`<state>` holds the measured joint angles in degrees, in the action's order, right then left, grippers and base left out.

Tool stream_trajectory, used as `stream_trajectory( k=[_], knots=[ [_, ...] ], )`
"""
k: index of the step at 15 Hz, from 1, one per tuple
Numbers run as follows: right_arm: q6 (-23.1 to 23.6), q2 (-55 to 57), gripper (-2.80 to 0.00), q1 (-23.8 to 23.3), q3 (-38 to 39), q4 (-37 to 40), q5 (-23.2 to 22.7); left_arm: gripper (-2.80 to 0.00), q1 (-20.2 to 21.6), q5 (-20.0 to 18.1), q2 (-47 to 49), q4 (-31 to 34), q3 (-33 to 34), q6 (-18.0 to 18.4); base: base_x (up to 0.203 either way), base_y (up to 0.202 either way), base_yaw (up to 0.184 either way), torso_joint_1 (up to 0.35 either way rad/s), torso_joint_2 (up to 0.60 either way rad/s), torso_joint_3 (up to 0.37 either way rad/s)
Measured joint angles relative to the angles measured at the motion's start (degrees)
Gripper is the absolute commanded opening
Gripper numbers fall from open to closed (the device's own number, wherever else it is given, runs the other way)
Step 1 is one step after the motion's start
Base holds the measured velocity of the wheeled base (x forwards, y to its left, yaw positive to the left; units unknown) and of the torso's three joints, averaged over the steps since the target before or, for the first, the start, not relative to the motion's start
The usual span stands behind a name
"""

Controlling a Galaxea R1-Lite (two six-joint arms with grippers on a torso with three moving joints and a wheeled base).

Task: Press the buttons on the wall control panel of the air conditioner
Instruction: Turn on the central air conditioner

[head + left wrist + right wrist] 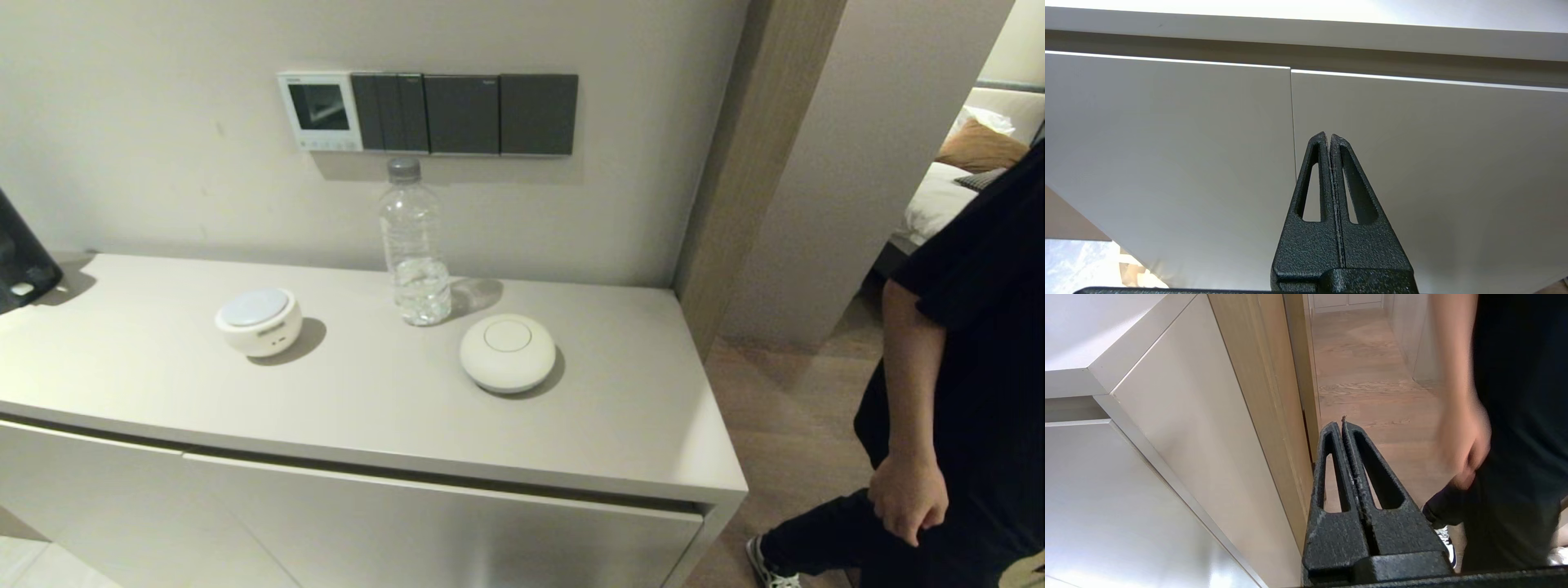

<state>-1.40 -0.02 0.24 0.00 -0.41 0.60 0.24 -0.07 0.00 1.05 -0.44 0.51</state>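
The white wall control panel hangs on the wall above the cabinet, at the left end of a row of dark grey switch plates. Its screen is dark. The row of small pale buttons runs along its bottom edge. Neither gripper shows in the head view. My left gripper is shut and empty, low in front of the cabinet doors. My right gripper is shut and empty, low beside the cabinet's right end.
On the cabinet top stand a clear water bottle just below the switches, a white round device with a pale blue top and a white round puck. A person in black stands at the right.
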Motion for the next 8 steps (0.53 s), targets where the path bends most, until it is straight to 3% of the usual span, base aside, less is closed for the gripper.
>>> stream_trajectory(
  k=[8],
  knots=[
    [0.00,0.00,-2.80,0.00,0.00,0.00,0.02,-2.80,0.00,0.06,0.00,0.16,-0.07,1.22,0.000,0.000,0.000,0.000,0.00,0.000]
  ],
)
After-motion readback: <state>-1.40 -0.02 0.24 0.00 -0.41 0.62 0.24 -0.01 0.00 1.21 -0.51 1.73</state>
